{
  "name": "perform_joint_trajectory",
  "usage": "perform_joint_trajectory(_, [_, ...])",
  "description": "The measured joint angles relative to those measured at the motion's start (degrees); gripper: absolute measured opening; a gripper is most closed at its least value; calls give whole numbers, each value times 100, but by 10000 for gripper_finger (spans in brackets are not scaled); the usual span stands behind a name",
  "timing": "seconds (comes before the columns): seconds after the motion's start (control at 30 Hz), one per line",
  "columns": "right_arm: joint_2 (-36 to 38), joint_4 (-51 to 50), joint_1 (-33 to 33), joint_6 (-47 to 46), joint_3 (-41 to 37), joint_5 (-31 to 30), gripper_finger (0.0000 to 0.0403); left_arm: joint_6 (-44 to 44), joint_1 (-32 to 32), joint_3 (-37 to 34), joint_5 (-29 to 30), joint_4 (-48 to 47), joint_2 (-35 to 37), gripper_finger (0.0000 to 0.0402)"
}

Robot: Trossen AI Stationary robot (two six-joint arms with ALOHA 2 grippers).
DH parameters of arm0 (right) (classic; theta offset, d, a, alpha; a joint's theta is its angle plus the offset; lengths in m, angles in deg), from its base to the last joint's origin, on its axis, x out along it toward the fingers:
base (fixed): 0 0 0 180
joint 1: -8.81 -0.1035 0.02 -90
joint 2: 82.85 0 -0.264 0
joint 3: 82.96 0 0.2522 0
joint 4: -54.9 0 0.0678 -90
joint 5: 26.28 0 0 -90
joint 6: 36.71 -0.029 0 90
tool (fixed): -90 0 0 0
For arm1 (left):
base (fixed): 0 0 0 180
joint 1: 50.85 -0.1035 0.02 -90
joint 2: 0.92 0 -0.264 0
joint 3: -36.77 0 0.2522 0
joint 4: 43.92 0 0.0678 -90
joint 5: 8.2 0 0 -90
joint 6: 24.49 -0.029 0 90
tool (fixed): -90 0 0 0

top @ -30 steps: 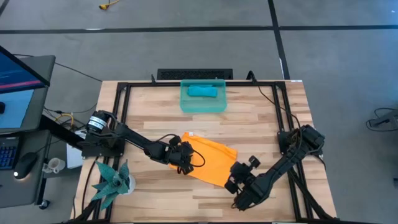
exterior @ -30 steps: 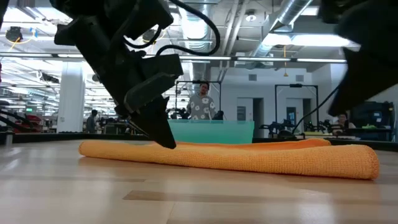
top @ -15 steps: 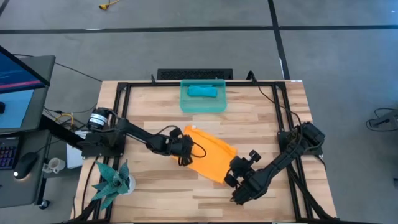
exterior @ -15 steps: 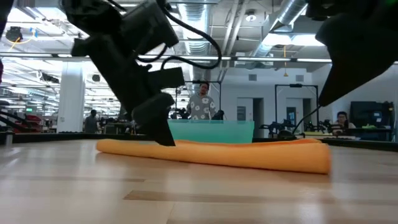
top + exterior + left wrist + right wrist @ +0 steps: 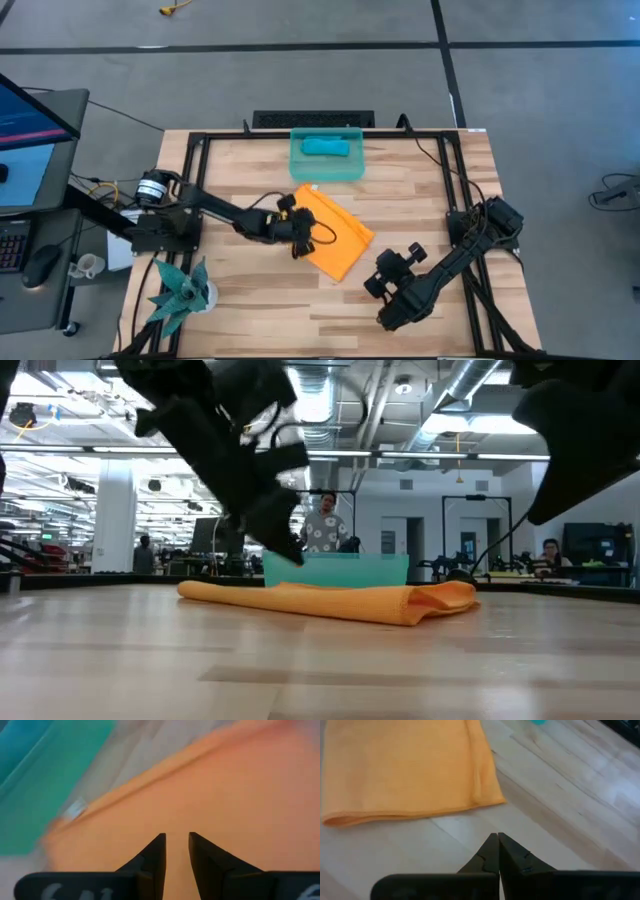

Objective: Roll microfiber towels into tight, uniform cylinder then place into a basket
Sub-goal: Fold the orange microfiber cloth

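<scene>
The orange towel (image 5: pixel 333 235) lies folded flat at the table's middle, also seen in the low view (image 5: pixel 330 600). My left gripper (image 5: pixel 303 232) stands over its left part with a small gap between the fingers (image 5: pixel 176 837), and its tips show above the cloth in the low view (image 5: pixel 292 555). My right gripper (image 5: pixel 372 280) is shut (image 5: pixel 497 837) over bare wood, just off the towel's near right corner (image 5: pixel 490 797). The basket (image 5: pixel 300 170) stands at the far edge. The rolled teal-blue towel (image 5: pixel 326 147) lies inside it. My left gripper slants down at the orange towel's upper layer (image 5: pixel 175 810) from the table's left side. Orange cloth shows in the gap between the fingers. I cannot tell whether the tips touch it.
A teal spiky plant figure (image 5: pixel 182 292) stands at the near left corner. Black frame rails (image 5: pixel 196 190) run along the table's edges. Bare wood lies to the near side and right of the towel.
The orange towel has slid toward the far left and turned about. Its right end has drawn away from my right gripper. My left gripper has gone toward the far edge with it and risen a little.
</scene>
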Motion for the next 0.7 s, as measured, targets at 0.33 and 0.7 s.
perform_joint_trajectory(0.33, [4,161,-126,-248,0,0,20,69,1200,220,5,2601,-1182,75])
perform_joint_trajectory(0.7, [7,288,-124,-205,2,-1,18,276,1372,1385,-205,1697,-2205,75])
